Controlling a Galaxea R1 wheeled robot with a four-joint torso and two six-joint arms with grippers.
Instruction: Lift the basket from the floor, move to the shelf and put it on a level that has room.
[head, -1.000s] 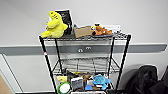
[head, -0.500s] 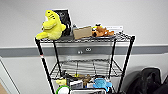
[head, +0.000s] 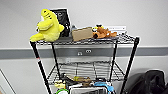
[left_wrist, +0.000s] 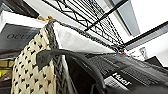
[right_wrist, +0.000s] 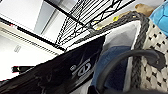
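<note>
Carried the wicker basket (left_wrist: 27, 72) below the free second tier (head: 85, 69), toward 6 o'clock. Needed lifting level above that grid before sliding in. Both grippers held the basket.

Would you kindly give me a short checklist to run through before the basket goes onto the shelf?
1. Second level has room: ok, its wire grid looks bare.
2. Top level has room: not ok, yellow plush, cardboard box and other things crowd it.
3. Basket near shelf: ok, wire grid shows close above it.
4. Basket contents settled: cannot tell.
5. Grip on basket: ok, both grippers hold it.
</note>
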